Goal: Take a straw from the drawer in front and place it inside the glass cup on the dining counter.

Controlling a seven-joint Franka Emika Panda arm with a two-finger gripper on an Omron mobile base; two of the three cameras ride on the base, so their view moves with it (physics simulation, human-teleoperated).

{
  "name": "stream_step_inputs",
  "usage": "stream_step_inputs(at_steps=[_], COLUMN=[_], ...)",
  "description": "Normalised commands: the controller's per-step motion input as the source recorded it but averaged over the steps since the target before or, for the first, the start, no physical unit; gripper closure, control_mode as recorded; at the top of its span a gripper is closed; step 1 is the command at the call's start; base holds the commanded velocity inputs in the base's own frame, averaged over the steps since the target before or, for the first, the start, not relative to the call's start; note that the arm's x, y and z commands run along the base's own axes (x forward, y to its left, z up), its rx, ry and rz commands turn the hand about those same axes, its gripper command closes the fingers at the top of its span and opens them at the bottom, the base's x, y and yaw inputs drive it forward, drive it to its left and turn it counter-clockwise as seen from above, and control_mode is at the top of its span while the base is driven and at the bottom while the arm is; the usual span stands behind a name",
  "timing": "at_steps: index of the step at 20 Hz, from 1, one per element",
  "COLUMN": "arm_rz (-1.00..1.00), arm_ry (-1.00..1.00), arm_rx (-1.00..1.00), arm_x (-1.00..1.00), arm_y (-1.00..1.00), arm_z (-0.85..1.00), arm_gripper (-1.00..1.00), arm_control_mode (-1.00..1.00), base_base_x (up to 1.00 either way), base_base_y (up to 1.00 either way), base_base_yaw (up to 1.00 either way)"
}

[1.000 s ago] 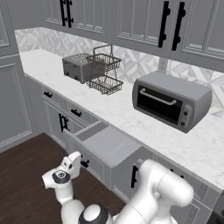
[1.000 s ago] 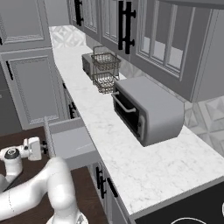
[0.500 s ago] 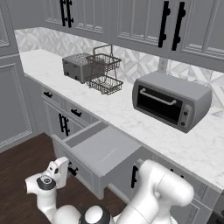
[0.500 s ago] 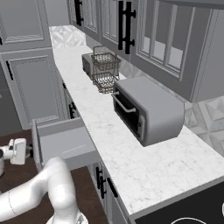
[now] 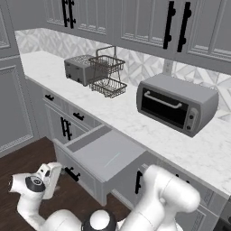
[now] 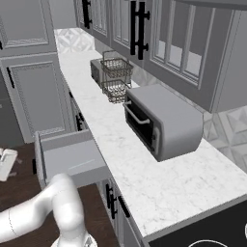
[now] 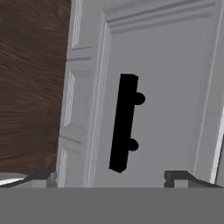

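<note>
Now the gripper [image 7: 109, 177], jaws spread off the handle [image 7: 124, 122] at 12 o'clock, should lift clear and reach into the drawer [image 5: 101, 155].

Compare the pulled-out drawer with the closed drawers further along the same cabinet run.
The drawer stands pulled well out from the cabinet, its plain grey inside open to view; the closed drawers sit flush under the worktop, insides hidden. The open one's front faces the gripper, whose fingers stand apart just off its handle; nothing is near the closed ones. Both have grey panelled fronts and short black bar handles.
</note>
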Motion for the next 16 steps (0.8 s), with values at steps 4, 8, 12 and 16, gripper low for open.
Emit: stream_step_inputs(at_steps=[4,8,12,16], arm_rz=[-0.11,-0.19,-0.21,-0.18], arm_ry=[-0.05,-0.01,0.0,0.0], arm_rx=[0.44,0.47,0.42,0.34], arm_x=[-0.89,-0.17,0.31,0.51], arm_y=[-0.44,-0.96,-1.0,-0.91], arm_z=[1.0,1.0,0.98,0.49], arm_gripper=[-1.0,-1.0,-1.0,-1.0], arm_control_mode=[-1.0,-1.0,-1.0,-1.0], base_base_x=[0.0,0.0,0.0,0.0], base_base_y=[0.0,0.0,0.0,0.0], base_base_yaw=[0.0,0.0,0.0,0.0])
